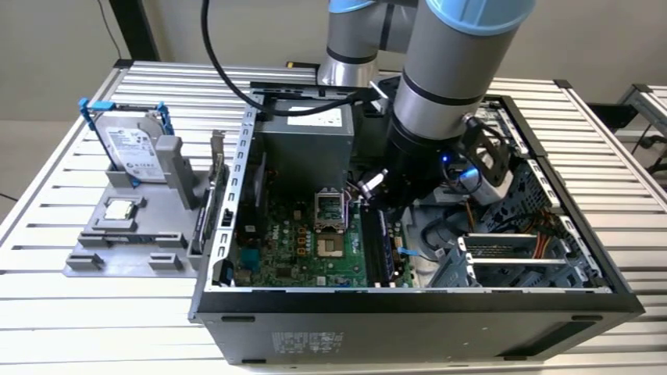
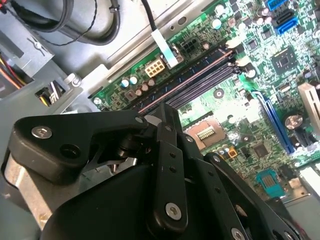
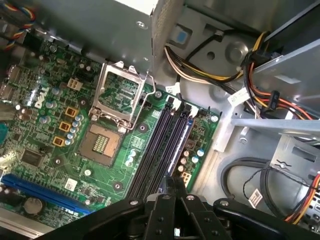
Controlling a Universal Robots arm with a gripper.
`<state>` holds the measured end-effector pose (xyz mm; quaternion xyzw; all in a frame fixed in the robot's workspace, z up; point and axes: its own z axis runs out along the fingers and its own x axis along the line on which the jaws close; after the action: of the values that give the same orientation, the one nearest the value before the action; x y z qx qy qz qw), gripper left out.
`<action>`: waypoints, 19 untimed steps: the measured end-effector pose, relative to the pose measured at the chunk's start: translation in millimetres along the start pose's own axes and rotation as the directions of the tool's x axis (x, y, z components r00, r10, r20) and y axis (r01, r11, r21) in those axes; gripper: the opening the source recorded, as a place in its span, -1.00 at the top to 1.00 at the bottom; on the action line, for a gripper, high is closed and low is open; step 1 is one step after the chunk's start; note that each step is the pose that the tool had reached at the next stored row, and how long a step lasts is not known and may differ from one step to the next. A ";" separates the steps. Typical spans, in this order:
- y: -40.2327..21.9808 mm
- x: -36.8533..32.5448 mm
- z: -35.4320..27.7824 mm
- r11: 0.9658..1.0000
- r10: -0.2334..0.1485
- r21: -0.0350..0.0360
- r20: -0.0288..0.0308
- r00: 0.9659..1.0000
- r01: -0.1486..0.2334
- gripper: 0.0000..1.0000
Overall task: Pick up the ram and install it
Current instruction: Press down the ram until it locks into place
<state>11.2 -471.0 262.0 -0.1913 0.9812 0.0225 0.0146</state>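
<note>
Inside the open case (image 1: 417, 301), which lay on its side on the slatted table (image 1: 62, 312), the arm reached down over the motherboard (image 1: 302, 250). Its gripper (image 1: 373, 187) hung at the slots (image 3: 160, 145), the long black ones running beside the board's edge nearest the drive bays. In both wrist views the gripper (image 2: 167, 111) (image 3: 175, 184) was narrow, its fingers (image 2: 169, 150) drawn close together right over one end of the slots. A thin coppery edge ran along one slot from under the fingertips; this looked like the ram (image 2: 190, 80), standing in the slot, though whether the fingers pinched it could not be told. The socket (image 3: 120, 95) sat just beside the slots with its metal frame raised. At the case's far edge stood the power supply (image 1: 302, 137), carrying a white label too small to read. Well apart, near the table's edge on the exterior view's left, a grey fixture (image 1: 125, 262) held an upright hard drive (image 1: 130, 152) with a printed label and a square chip (image 1: 122, 208). Another label (image 1: 308, 341) marked the case's near wall, its print illegible.
</note>
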 end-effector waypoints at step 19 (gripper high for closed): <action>-0.2 -0.4 -0.2 0.976 -0.215 -0.017 0.013 0.977 0.215 1.00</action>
<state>11.6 -471.0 262.2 -0.2962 0.9544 0.0309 0.0207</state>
